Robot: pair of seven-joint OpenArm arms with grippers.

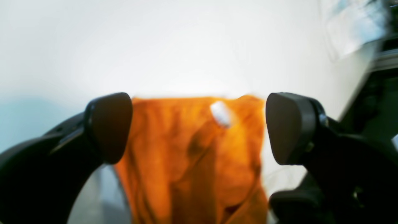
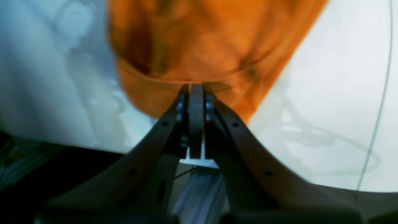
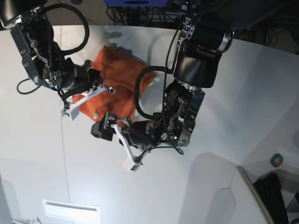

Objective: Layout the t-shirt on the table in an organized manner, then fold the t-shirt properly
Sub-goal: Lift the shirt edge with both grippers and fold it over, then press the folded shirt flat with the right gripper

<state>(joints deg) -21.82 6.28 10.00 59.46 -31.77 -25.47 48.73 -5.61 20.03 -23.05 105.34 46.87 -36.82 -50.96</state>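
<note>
Beyond the far curved edge lies a dark area crossed by black cables point(image 3: 119, 16), with a blue object point(image 3: 135, 2) at the top. A dark keyboard-like object point(image 3: 275, 193) and a small round green-and-red item point(image 3: 277, 160) sit at lower right.

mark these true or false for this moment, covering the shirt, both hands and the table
1. The left hand is open, with the t-shirt between its fingers ungripped. True.
2. The right hand is wide open. False: it is shut on the shirt's hem.
3. The shirt is blue. False: it is bright orange.
4. The shirt lies neatly folded on the table. False: it is bunched and wrinkled.
5. A white tag shows on the shirt. True.
</note>
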